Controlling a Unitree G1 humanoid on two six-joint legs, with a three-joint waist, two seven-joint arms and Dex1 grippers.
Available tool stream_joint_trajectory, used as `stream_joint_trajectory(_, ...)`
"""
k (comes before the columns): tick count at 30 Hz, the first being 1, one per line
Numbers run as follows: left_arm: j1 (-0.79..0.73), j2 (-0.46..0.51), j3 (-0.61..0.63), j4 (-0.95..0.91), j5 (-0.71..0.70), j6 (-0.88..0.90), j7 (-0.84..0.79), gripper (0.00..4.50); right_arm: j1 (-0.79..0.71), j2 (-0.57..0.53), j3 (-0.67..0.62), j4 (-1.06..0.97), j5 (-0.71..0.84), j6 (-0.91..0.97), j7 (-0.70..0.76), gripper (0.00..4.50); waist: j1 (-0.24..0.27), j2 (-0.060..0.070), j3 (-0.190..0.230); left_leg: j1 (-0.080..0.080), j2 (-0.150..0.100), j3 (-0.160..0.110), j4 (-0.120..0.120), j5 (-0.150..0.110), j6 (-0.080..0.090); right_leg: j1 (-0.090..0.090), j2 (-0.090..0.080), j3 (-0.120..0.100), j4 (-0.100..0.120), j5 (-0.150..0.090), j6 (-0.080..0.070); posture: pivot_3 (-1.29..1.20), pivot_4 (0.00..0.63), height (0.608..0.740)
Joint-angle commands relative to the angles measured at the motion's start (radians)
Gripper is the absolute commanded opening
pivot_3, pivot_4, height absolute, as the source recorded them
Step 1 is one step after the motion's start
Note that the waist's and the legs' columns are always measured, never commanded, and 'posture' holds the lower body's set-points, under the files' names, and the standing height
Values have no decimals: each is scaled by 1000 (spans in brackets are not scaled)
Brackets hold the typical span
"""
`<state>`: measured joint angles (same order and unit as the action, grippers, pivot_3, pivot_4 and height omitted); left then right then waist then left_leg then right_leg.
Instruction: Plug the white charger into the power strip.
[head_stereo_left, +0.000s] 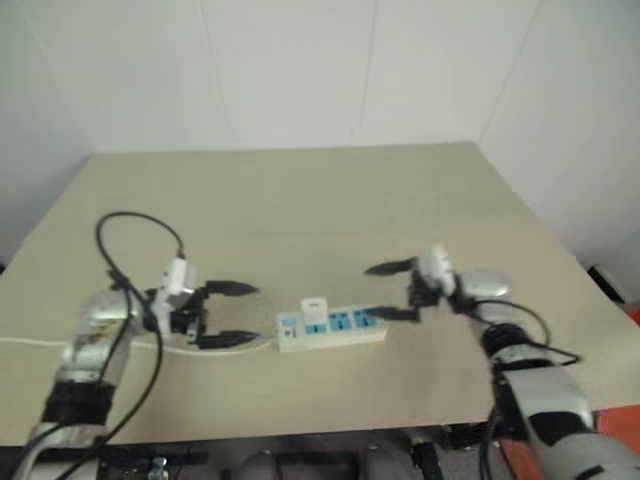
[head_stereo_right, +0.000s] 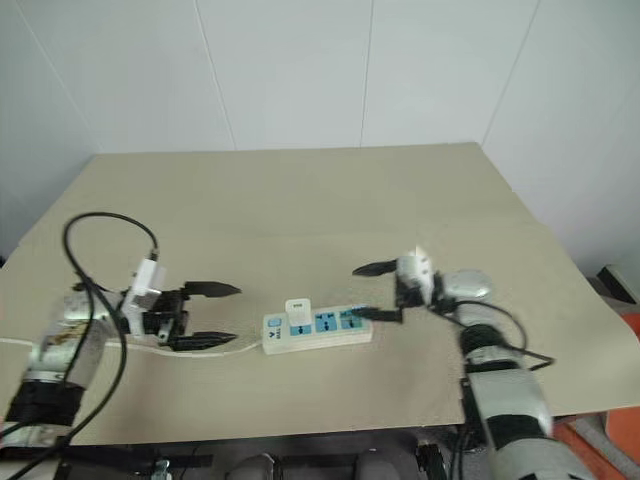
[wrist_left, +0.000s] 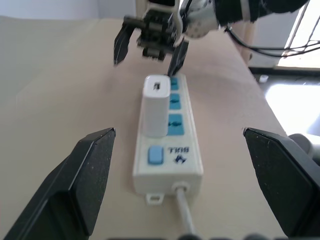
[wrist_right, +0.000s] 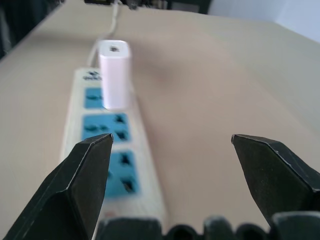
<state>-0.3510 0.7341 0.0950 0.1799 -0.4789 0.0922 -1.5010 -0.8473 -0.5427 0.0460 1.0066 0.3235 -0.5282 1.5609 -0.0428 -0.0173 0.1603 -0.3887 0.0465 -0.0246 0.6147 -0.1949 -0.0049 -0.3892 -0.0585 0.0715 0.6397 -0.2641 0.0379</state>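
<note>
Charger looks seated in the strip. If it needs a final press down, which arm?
Left, marginally. The white charger stands upright in the power strip's socket nearest the left gripper. The right gripper, also open, flanks the far end.

White charger (head_stereo_right: 298, 310) upright in the power strip (head_stereo_right: 318, 331) on the table (head_stereo_right: 300, 200), between left claw (head_stereo_right: 212, 314) and right claw (head_stereo_right: 376, 291).

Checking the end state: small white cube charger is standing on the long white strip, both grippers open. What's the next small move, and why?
Probably just ease both arms further away and stop. The small white cube charger stands upright in the socket nearest the switch of the long white power strip with blue sockets. The left gripper and right gripper are open, one off each end of the strip, holding nothing.
</note>
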Motion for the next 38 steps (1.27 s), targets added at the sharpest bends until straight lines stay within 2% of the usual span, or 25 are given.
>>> stream_joint_trajectory(1,13,52,43,-11,-3,-21,-9,4464,-2,-187,64,-191,121,54,53,4500,2,0,1,-2,0,0,0,0,0,-1,0,-1,0,0,0,0,150,740)
stream_joint_trajectory(6,33,115,44,48,75,-95,17,4464,70,-495,149,-398,196,96,53,4500,3,1,1,-4,1,1,-8,-4,4,-1,0,-1,-12,-1,0,0,150,740)
stream_joint_trajectory(11,46,115,40,37,68,-81,19,4464,156,-607,128,-528,240,188,53,4500,-3,-1,2,-4,1,4,-5,-5,5,-1,-1,1,-14,-1,1,0,150,740)
stream_joint_trajectory(22,34,111,25,22,70,-62,27,4464,279,-608,-1,-619,212,270,53,4500,4,-1,3,-2,1,4,0,-5,5,1,-1,1,-10,-1,1,0,150,740)
stream_joint_trajectory(38,-24,109,2,64,73,-59,10,4464,470,-576,-169,-752,176,306,-33,4500,8,-2,3,-2,1,4,1,-5,5,1,0,0,-8,-1,1,0,150,740)
